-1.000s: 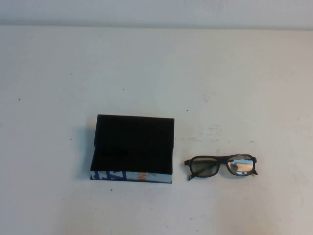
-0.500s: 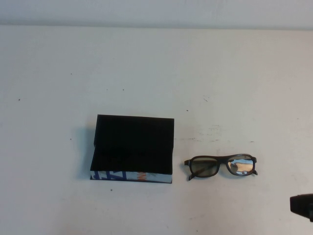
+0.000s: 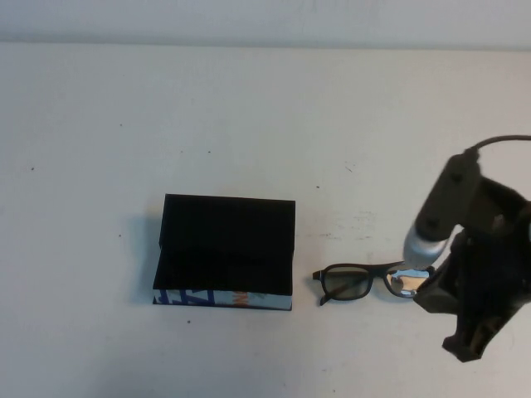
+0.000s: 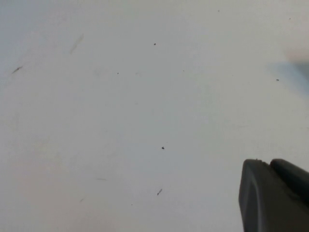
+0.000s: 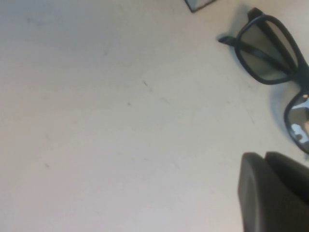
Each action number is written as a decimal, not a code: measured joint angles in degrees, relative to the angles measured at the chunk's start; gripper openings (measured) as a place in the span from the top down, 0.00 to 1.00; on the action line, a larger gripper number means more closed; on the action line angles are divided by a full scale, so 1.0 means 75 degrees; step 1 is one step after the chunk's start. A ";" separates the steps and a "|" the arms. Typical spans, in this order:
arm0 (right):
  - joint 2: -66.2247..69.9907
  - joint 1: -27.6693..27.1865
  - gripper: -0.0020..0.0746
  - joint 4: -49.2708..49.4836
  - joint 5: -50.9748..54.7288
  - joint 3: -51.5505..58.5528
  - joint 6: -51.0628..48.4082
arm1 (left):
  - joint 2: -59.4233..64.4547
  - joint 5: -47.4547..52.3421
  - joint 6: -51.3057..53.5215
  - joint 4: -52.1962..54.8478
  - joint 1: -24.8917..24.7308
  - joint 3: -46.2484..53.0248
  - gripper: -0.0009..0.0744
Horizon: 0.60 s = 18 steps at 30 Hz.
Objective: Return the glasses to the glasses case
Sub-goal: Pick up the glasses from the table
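A pale, lightly scuffed white table (image 3: 249, 116) fills the scene, meeting a lighter wall along its far edge.

Furthest left is the left gripper (image 4: 275, 195), which the high view does not show at all. Its own wrist camera sees only a dark finger edge over bare table, with nothing between or near it, and it is fully closed. It looks parked out of the way.

Next comes the flat black rectangular glasses case (image 3: 226, 250), left of centre on the table. Its hinged flap lid stands raised at the far side and its blue, white and orange printed long side faces the robot. With the lid up, the dark interior is exposed and ready to receive something.

Just beside the case, to its right and apart from it, lie the dark plastic-framed glasses (image 3: 365, 280) with rectangular tinted lenses. They rest on the table, not in the case, lenses facing the robot, in line with the case's near edge.

At the right, the right gripper (image 3: 465, 340) hangs above the table, its arm covering the right end of the frame in the high view. Its wrist view shows the glasses close by but not between the fingers; it holds nothing, and it is fully closed. It seems positioned to pick up the glasses.
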 joint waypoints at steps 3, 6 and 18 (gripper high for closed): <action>0.0624 0.0479 0.98 -0.1136 0.0000 -0.0318 -0.0047 | 0.0000 0.0000 0.0000 0.0000 0.0000 0.0000 0.99; 0.1186 0.0600 0.93 -0.1748 -0.0052 -0.0565 -0.0301 | 0.0000 0.0000 0.0000 0.0000 0.0000 0.0000 0.99; 0.3281 0.0393 0.56 -0.1910 -0.0226 -0.1596 -0.2790 | 0.0000 0.0000 0.0000 0.0000 0.0000 0.0000 0.99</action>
